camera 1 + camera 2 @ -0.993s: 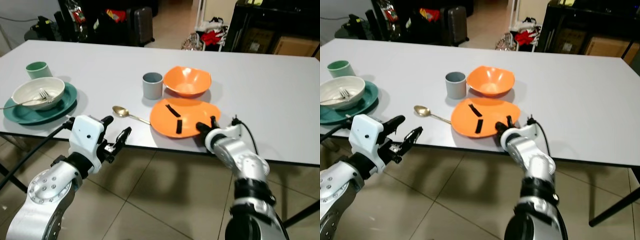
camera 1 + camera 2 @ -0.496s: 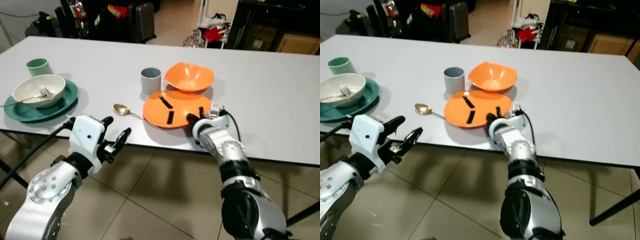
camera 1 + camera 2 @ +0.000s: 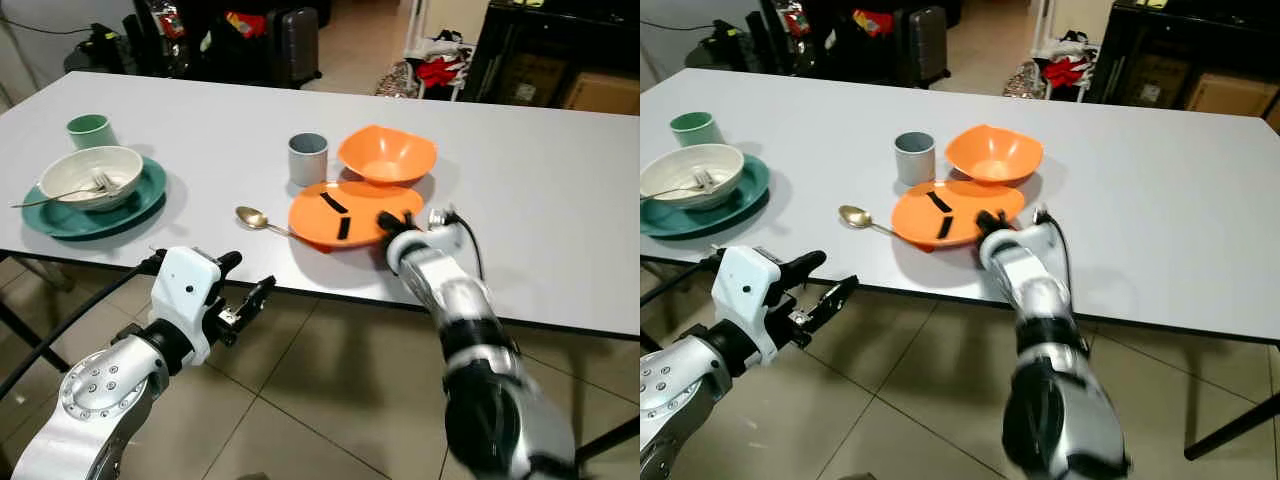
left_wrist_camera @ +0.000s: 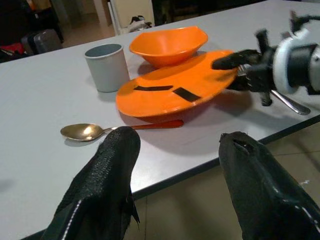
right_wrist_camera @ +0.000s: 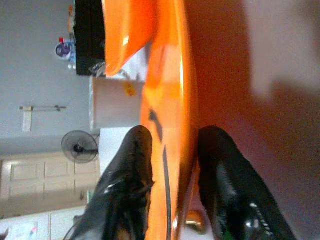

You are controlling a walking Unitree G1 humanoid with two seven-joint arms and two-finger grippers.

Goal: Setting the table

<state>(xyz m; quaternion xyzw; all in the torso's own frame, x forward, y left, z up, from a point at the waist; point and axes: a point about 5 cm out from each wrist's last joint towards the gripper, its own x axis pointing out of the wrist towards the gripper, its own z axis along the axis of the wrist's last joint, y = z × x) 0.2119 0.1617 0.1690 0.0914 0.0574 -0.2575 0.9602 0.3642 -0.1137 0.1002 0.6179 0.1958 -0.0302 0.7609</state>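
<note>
As seen from the left eye view, the orange plate (image 3: pixel 350 214) serves as landmark, lying near the front edge of the white worktop (image 3: pixel 540 200) and marked with two black strips. Right end effector (image 3: pixel 392 222): at the plate's near right rim, one finger above and one below, clamped on it. Orange bowl (image 3: pixel 387 157): just behind the plate, touching or overlapping its far edge. Grey cup (image 3: pixel 307 159): behind the plate, toward the left, beside the bowl. Gold spoon (image 3: pixel 252 218): left of the plate, its handle running under the plate's rim. Teal plate (image 3: pixel 145 192) carrying a white bowl (image 3: pixel 90 178) with a fork (image 3: pixel 70 190) in it: well apart to the plate's left. Green cup (image 3: pixel 88 131): behind that setting. Left end effector (image 3: pixel 245 298): in front of the worktop's edge, left of and nearer than the plate, fingers parted, holding nothing.

Right eye view: same items, same layout; tiled floor (image 3: pixel 890 400) under the worktop.

Left wrist view: two black fingers (image 4: pixel 105 185) spread wide in the foreground; beyond them the spoon, the orange plate tilted with its right rim lifted, the grey cup and orange bowl behind it.

Right wrist view: orange plate edge-on between two black fingers (image 5: pixel 127 185), gripped from both faces.
</note>
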